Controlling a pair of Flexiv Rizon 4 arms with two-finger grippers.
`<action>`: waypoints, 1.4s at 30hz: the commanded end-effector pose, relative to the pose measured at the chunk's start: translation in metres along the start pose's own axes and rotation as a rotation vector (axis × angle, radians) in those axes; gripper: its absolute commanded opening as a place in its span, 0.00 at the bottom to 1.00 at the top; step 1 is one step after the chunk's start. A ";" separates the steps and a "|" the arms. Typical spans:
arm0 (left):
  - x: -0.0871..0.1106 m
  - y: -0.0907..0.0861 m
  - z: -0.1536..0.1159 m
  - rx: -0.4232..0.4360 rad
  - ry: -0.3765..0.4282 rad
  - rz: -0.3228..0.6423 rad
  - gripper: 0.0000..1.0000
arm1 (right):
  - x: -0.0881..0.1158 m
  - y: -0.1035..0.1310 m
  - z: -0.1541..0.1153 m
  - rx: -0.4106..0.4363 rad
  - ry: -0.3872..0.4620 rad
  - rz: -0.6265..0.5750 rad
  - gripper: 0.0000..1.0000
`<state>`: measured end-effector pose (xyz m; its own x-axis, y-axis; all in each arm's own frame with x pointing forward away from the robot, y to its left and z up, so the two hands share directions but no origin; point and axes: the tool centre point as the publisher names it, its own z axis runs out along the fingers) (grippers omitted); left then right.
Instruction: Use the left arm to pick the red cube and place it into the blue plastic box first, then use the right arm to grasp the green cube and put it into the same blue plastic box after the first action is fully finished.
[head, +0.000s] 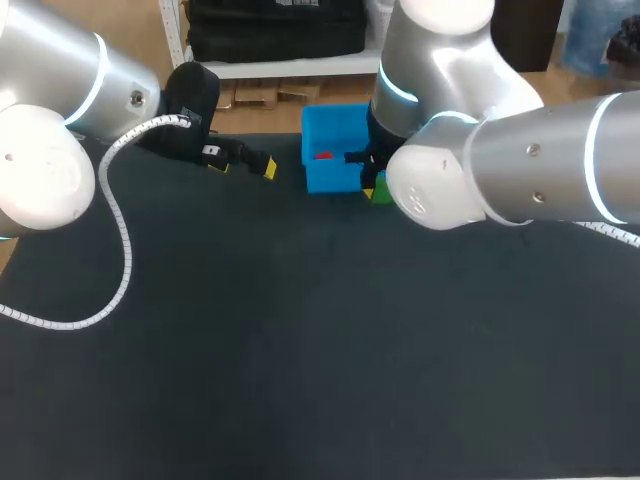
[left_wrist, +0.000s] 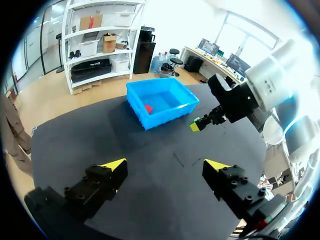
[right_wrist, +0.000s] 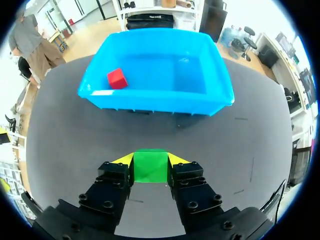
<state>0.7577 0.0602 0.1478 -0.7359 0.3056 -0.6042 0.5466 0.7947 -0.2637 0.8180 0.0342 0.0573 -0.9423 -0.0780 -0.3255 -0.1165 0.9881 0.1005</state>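
One of the two placements looked done: the red cube (right_wrist: 116, 78) lay inside the blue plastic box (right_wrist: 155, 102), on its floor near one end wall, with nothing touching it. The green cube (right_wrist: 151, 166) was outside the box, on the bench side of its long wall, near it but not touching. The right gripper (right_wrist: 151, 161) had its fingers pinching the green cube from two sides, yellow tips flat against opposite faces. The cube was held up clear of the bench. In the head view that gripper sat low at the box's corner, mostly hidden by the right arm's own joints. The left gripper (left_wrist: 166, 165) was well apart from the box, over bare bench, fingers spread wide with nothing between them. Judged from this, the left arm's half was finished and the second half was past the grasp stage. Left to do: carry the green cube over the rim, release it inside beside the red one. The box wall stood between cube and goal, so the carry would need to clear it.
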 end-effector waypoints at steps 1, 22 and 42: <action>0.001 0.000 0.000 0.001 -0.003 0.000 1.00 | 0.005 -0.001 -0.013 -0.009 -0.028 0.001 0.00; 0.001 0.000 0.000 0.001 -0.003 0.000 1.00 | -0.030 -0.001 -0.055 -0.074 -0.149 -0.022 0.00; 0.001 0.000 0.000 0.001 -0.003 0.000 1.00 | -0.072 -0.005 -0.080 -0.094 -0.246 -0.065 0.00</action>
<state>0.7577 0.0601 0.1478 -0.7359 0.3056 -0.6042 0.5466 0.7947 -0.2638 0.8585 0.0249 0.1542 -0.8301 -0.0954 -0.5495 -0.2137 0.9644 0.1555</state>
